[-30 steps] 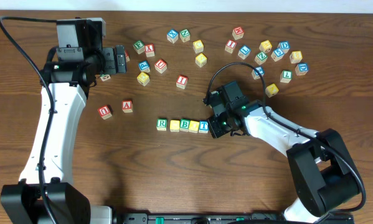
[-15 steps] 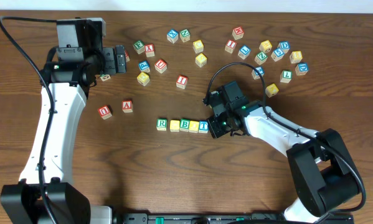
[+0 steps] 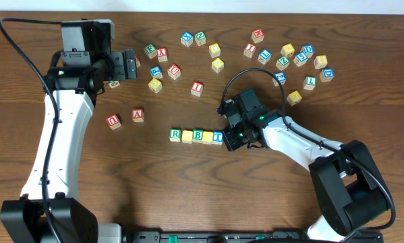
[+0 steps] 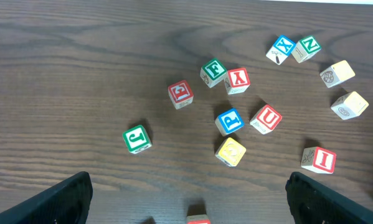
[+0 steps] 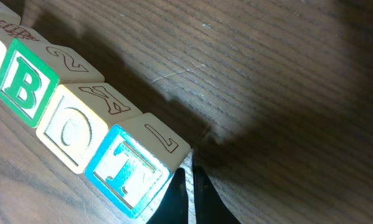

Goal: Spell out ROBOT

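Nudging the last letter tight looks like the step in hand: your right pincer [image 5: 187,194], clenched and empty, sits at the outer end of the blue T block [image 5: 127,171]. That block ends the R-O-B-O-T row [image 3: 197,136] mid-surface [image 3: 188,196]. Next, back off without dragging it; your left pincer [image 3: 129,65] hangs released above the far loose blocks [image 3: 174,70].

Cannot see the wooden-cube row ROBOT [image 5: 68,134] whole: cropped at left. Cannot read the bottom-cropped red-topped wooden cube [image 4: 198,219].

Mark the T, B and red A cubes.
T cube [image 5: 127,170], right wrist view, blue-lettered face.
B cube [image 5: 25,87], right wrist view, green-lettered face.
A cube [image 3: 137,115], overhead view, top face.
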You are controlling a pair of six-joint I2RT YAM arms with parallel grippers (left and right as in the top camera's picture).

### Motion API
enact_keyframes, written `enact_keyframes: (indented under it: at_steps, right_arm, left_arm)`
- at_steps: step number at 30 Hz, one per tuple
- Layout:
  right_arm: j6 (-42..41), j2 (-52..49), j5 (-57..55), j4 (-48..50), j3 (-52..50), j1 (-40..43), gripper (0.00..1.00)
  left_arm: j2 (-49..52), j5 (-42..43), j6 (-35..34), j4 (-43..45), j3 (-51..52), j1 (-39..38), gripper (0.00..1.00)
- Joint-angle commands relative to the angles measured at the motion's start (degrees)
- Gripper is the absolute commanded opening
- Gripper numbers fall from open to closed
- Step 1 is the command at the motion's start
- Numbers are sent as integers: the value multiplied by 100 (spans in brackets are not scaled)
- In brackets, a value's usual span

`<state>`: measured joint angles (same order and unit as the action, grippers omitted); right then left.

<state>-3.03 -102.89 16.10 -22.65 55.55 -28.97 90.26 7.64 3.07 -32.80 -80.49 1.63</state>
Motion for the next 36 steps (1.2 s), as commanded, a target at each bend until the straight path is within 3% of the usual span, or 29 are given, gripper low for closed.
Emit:
enact_keyframes:
  at_steps: [1,22,36]
  right_arm:
    - [-94,-39,44,15,96,-37,1]
    - [-420,-42,-831,-50,96,205,1]
    - [-1082,-39,-2197,-131,96,710,1]
  left_arm:
    - [-90,74,33,0,-74,7,98]
    - [-90,74,33,2,-74,7,98]
    - [-90,72,33,2,-74,7,98]
